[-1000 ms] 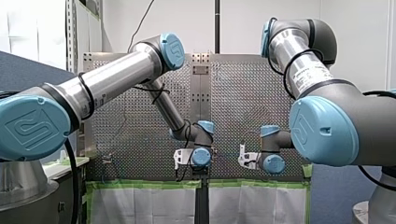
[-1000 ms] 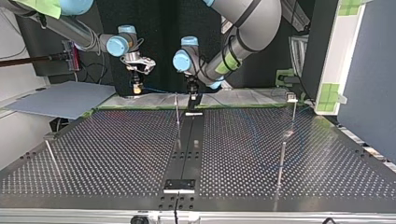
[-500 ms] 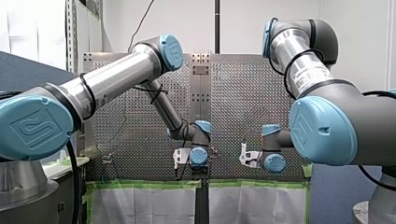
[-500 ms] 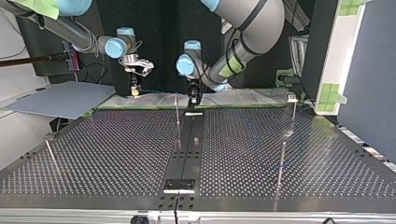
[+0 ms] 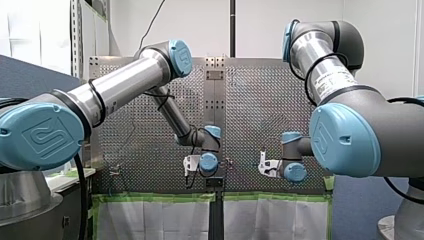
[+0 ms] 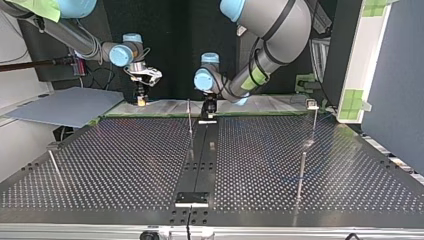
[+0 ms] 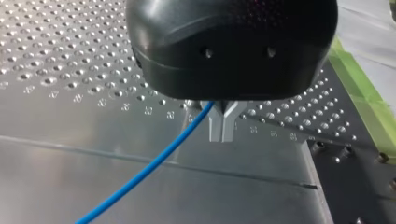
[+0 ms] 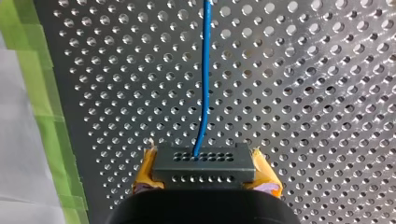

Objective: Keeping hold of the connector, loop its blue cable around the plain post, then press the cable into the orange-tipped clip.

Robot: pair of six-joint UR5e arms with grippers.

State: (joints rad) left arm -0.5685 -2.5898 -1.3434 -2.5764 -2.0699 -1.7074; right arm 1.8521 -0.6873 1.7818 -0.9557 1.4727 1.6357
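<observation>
Front view: my left arm (image 5: 125,85) and my right arm (image 5: 325,75) reach low toward centre frame (fingers hidden there).

Top view: my right gripper (image 6: 141,99) hangs upper left, my left gripper (image 6: 208,108) upper centre.

Left wrist view: its metal fingers (image 7: 219,127) are pinched together on the blue cable (image 7: 149,168).

Right wrist view: yellow pads (image 8: 145,170) clamp the connector (image 8: 204,162), and the cable runs ahead over the perforated table (image 8: 303,93).

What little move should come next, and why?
Probably swing my left gripper, fingers shut on the thin blue cable, past the thin metal post beside it. My right gripper already clamps the black perforated connector, and the cable runs straight, round nothing yet.
</observation>
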